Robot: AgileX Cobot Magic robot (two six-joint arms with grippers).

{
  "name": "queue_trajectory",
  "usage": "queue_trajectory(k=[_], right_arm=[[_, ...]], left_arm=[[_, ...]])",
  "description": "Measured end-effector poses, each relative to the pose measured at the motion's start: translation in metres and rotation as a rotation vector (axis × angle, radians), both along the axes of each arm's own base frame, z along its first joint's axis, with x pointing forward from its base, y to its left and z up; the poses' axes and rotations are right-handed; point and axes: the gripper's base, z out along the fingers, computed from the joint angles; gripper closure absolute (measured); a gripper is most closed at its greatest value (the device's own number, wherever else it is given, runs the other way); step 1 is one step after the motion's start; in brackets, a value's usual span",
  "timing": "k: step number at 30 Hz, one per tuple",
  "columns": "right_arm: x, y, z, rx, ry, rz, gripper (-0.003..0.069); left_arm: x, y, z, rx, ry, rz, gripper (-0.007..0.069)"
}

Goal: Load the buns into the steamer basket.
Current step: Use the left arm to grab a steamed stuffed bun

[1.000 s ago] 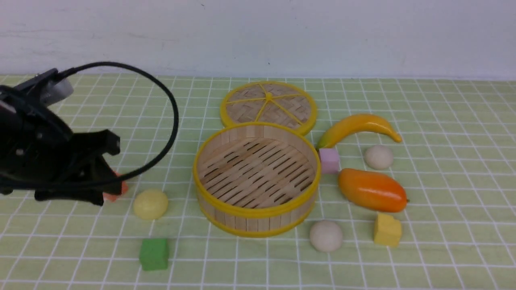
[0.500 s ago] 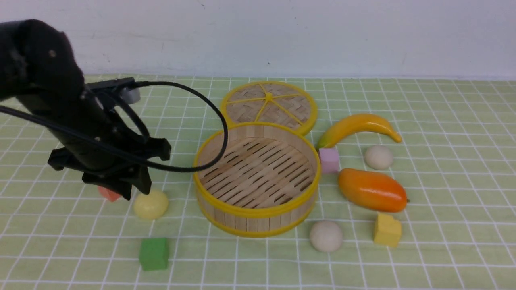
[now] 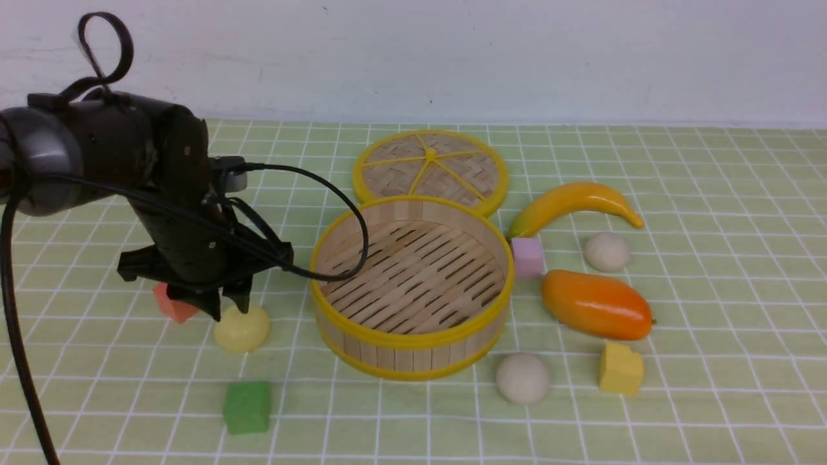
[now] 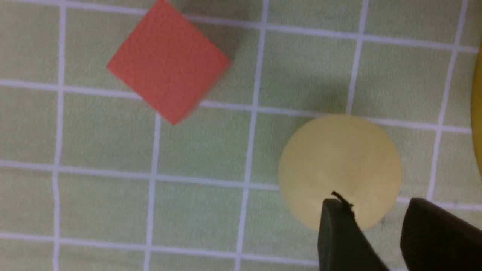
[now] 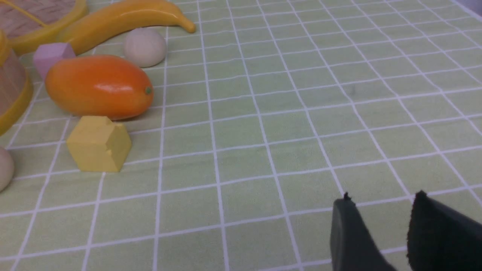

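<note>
The steamer basket (image 3: 411,336) stands empty in the middle of the cloth. A pale yellow bun (image 3: 241,328) lies to its left. My left gripper (image 3: 229,311) hangs open just above the bun's far edge, its two black fingers pointing down with nothing between them. In the left wrist view one fingertip (image 4: 335,210) overlaps the yellow bun (image 4: 340,165). Two off-white buns lie right of the basket, one near the front (image 3: 523,378) and one by the banana (image 3: 607,251). My right gripper (image 5: 382,197) is open over bare cloth and is out of the front view.
The woven lid (image 3: 431,169) lies behind the basket. A banana (image 3: 575,201), a mango (image 3: 596,305), a pink cube (image 3: 528,256) and a yellow cube (image 3: 620,369) sit to its right. On its left are a red cube (image 3: 173,305) and a green cube (image 3: 246,407).
My left arm has swung in from the far left toward the basket and its gripper now stands over the yellow bun. The jaws keep the same gap. Nothing on the cloth has moved.
</note>
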Motion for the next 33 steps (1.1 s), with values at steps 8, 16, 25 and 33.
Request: queue_trajectory(k=[8, 16, 25, 33], right_arm=[[0.0, 0.0, 0.0, 0.0, 0.0, 0.0, 0.042], [0.0, 0.0, 0.0, 0.0, 0.0, 0.0, 0.042], [0.0, 0.0, 0.0, 0.0, 0.0, 0.0, 0.042], [0.0, 0.0, 0.0, 0.0, 0.0, 0.0, 0.042]], left_arm=[[0.006, -0.002, -0.008, -0.008, -0.023, -0.003, 0.0386], [0.008, -0.002, -0.023, 0.004, 0.02, -0.002, 0.0386], [0.011, -0.003, -0.03, 0.007, 0.028, -0.004, 0.0405], [0.012, -0.003, -0.03, 0.006, 0.023, -0.004, 0.0579]])
